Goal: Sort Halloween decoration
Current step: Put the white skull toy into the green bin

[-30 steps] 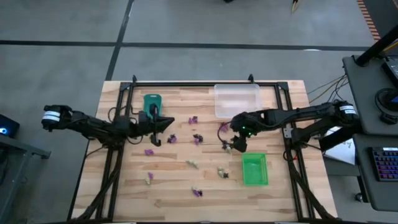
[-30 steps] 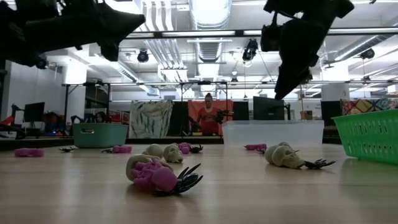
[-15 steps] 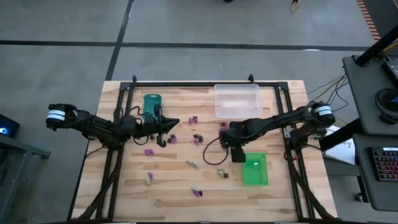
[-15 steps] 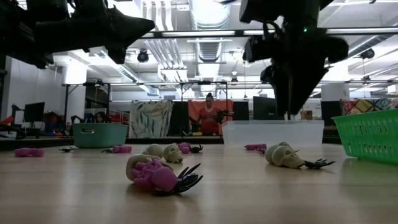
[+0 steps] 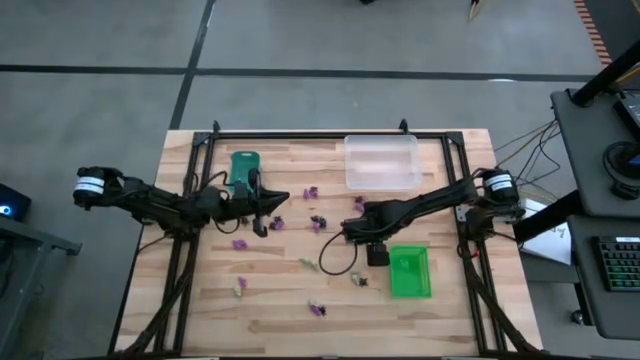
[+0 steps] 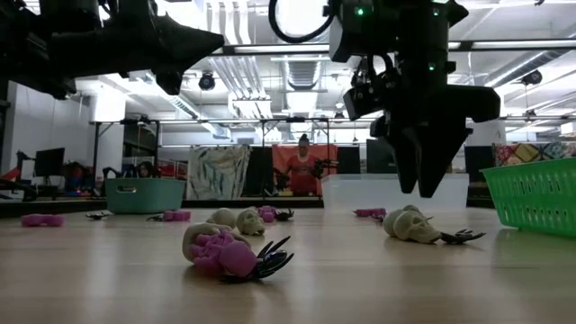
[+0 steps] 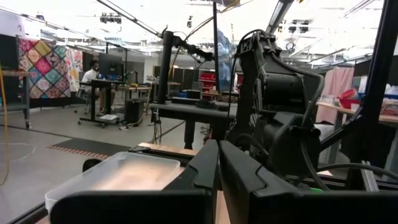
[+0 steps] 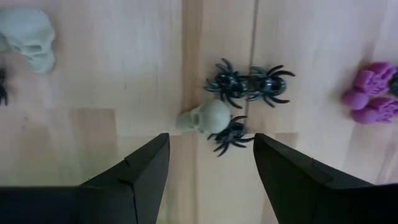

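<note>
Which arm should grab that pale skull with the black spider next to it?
The right arm. Its claw is open and points straight down, with the pale skull and black spider framed between its fingers. The left claw is shut and sits raised near the teal tray, farther away.

A grey floor (image 5: 300, 40) crossed by dark lines surrounds the wooden bench (image 5: 270, 300). Off its right edge stands a dark desk (image 5: 600, 200) with a keyboard (image 5: 620, 265). Behind the bench the room runs deep: ceiling ducts and strip lights (image 6: 301, 18), monitors (image 6: 47, 162), an orange hanging (image 6: 301, 171), a patterned quilt (image 7: 43, 59) on the wall, and a person (image 6: 301, 166) seated at a far desk.
</note>
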`<move>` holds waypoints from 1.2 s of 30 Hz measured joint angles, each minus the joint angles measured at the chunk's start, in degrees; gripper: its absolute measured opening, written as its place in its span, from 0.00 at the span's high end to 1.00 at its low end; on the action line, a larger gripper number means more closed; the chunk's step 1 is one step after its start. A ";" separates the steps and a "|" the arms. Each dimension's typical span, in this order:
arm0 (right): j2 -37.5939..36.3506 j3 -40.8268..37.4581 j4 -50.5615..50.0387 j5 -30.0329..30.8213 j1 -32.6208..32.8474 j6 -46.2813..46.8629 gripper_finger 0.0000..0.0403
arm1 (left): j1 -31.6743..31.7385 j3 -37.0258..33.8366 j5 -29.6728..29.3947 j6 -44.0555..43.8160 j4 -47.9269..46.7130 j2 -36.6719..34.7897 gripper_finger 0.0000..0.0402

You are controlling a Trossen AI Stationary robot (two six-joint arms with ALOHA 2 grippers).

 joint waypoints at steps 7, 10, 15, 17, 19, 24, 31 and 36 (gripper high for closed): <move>1.56 -0.12 0.47 1.48 0.44 2.58 0.44 | 0.00 0.00 0.00 0.02 0.04 -0.11 1.00; 2.74 -0.15 0.73 2.00 0.42 3.23 0.44 | -0.01 0.00 0.00 0.02 0.02 -0.11 1.00; 3.86 -0.13 1.18 2.03 0.42 3.23 0.44 | 0.00 -0.02 0.00 0.02 -0.09 -0.11 1.00; 3.86 -0.13 1.82 2.03 0.44 3.23 0.44 | 0.00 -0.02 0.00 0.02 -0.11 -0.11 1.00; 3.86 -0.11 2.50 2.03 0.43 3.20 0.44 | -0.01 -0.02 -0.01 0.02 -0.31 -0.11 1.00; 3.86 -0.11 2.77 2.03 0.42 3.28 0.44 | -0.01 -0.02 -0.01 0.01 -0.44 -0.11 1.00; 4.43 -0.37 3.93 2.01 0.42 4.88 0.46 | -0.02 -0.02 -0.02 0.02 -0.42 -0.11 1.00; 5.62 -0.32 4.39 1.39 0.42 5.06 0.53 | -0.02 -0.02 -0.02 0.02 -0.42 -0.11 1.00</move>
